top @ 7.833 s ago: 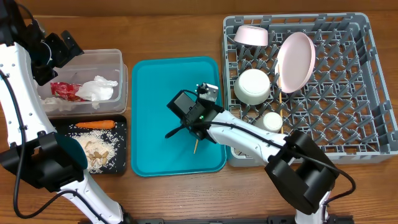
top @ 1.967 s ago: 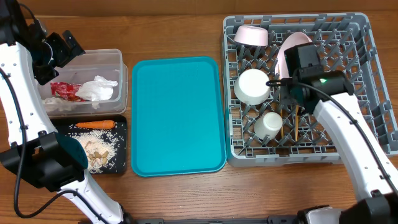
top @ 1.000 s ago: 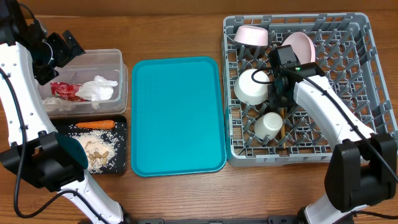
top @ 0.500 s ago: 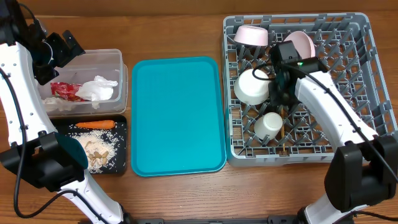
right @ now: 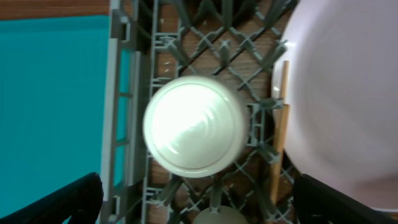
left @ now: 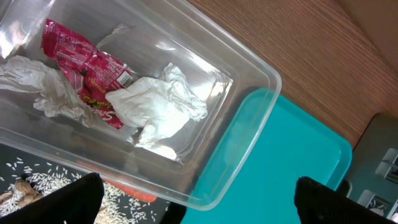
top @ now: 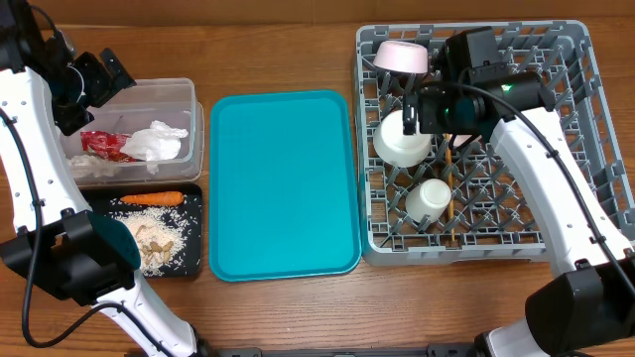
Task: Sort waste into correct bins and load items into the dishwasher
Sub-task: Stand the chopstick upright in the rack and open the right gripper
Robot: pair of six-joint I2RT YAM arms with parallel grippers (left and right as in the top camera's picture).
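Rack (top: 585, 149) holds bowls (top: 402, 139), cup (top: 429, 198), plate (right: 348, 93), chopsticks (right: 277, 149) — tub (top: 189, 99) holds wrapper (left: 87, 68), tissue (left: 161, 109) — left fingers (left: 68, 202) and right fingers (right: 68, 202) spread.

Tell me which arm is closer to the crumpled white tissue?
Left. The left tool hovers over the clear plastic tub holding the crumpled white tissue; the right tool is over the grey plastic dish rack, beyond the teal tray.

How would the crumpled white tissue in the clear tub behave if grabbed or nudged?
Its loose folds suggest the tissue is soft and would squash, not hold shape. It looks very light, so a nudge would probably slide it. It lies against the red wrapper, which might get dragged along.
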